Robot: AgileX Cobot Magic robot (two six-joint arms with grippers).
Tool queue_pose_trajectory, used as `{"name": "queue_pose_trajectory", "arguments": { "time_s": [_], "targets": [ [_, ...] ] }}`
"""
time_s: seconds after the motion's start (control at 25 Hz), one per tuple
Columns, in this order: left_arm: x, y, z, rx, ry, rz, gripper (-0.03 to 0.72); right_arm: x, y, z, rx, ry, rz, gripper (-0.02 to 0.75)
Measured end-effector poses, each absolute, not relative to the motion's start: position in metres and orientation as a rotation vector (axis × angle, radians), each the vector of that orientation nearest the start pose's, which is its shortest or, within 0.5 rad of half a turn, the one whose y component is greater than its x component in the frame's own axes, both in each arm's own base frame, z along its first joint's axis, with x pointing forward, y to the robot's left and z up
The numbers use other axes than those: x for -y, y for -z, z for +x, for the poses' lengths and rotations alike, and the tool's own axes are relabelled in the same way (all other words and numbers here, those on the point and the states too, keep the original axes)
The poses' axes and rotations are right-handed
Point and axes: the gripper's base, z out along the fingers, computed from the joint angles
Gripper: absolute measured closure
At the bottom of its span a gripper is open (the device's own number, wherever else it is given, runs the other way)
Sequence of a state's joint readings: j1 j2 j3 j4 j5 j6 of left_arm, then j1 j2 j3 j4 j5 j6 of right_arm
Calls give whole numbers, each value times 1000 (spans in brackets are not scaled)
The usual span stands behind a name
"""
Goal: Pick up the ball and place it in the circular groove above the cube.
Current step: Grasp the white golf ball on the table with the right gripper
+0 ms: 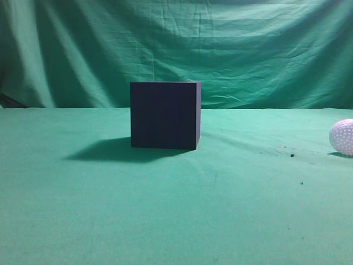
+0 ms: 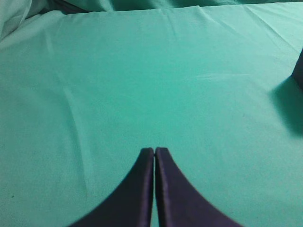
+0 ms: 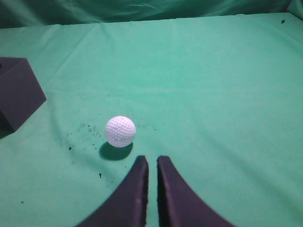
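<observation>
The dark navy cube (image 1: 165,115) stands on the green cloth at the middle of the exterior view; its top face is hidden. The white dimpled ball (image 1: 343,137) lies on the cloth at the far right edge, well apart from the cube. In the right wrist view the ball (image 3: 120,131) lies just ahead and left of my right gripper (image 3: 152,159), whose fingers are nearly together and empty. The cube (image 3: 16,92) is at the left edge there. My left gripper (image 2: 155,150) is shut and empty over bare cloth. A sliver of the cube (image 2: 299,71) shows at the right edge.
Green cloth (image 1: 83,210) covers the table and hangs as a backdrop (image 1: 248,49). Small dark specks (image 3: 78,137) lie on the cloth around the ball. No arm shows in the exterior view.
</observation>
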State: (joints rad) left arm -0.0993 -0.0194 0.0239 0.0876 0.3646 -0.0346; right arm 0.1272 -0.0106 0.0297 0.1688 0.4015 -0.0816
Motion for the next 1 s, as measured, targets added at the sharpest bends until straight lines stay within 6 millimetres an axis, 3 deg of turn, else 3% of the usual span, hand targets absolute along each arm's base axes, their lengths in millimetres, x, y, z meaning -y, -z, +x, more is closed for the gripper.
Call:
{"name": "queue_pose_trajectory", "arguments": {
  "time_s": [0.84, 1.0],
  "targets": [
    [2, -173, 52, -1848, 7, 114, 688, -12, -168, 51, -1898, -199, -95, 689],
    [2, -173, 52, -1848, 7, 114, 688, -13, -175, 53, -1831, -230, -59, 689]
  ]
}}
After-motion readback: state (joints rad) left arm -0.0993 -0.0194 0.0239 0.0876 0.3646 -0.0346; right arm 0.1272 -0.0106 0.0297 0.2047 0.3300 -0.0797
